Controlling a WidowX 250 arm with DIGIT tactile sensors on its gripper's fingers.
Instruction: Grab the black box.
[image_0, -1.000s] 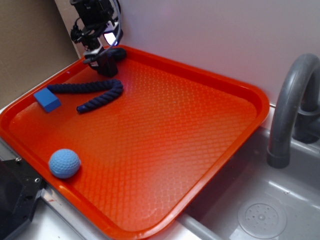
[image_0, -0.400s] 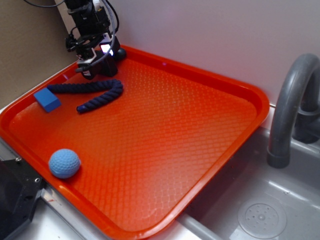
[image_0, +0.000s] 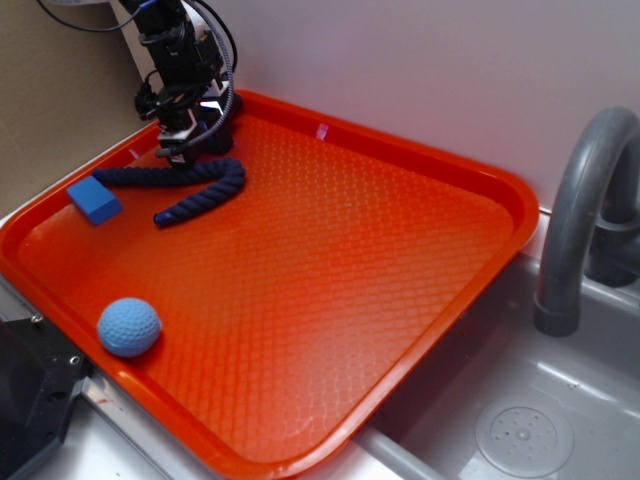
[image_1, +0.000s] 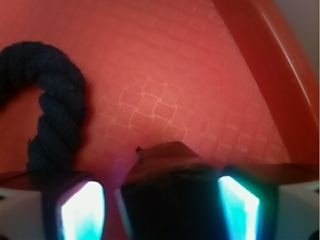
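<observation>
The black box (image_1: 172, 200) is a small matte black block in the far left corner of the red tray (image_0: 400, 260). In the exterior view the arm mostly covers the black box (image_0: 220, 130). My gripper (image_0: 182, 148) is lowered over it. In the wrist view the gripper (image_1: 165, 212) is open, with the box between its lit fingers. The right pad (image_1: 240, 207) is at the box's side. A narrow gap of red tray shows between the box and the left pad (image_1: 80, 210).
A dark navy rope (image_0: 190, 185) lies bent just in front of the gripper, and the rope (image_1: 50, 115) also shows left in the wrist view. A blue block (image_0: 95, 200) and a blue ball (image_0: 129, 326) rest along the tray's left side. The tray wall (image_1: 270, 65) is close. A grey faucet (image_0: 580, 220) and sink (image_0: 520, 420) lie right.
The gripper has come down from above the tray corner and now straddles the black box. The rope, block and ball have not moved.
</observation>
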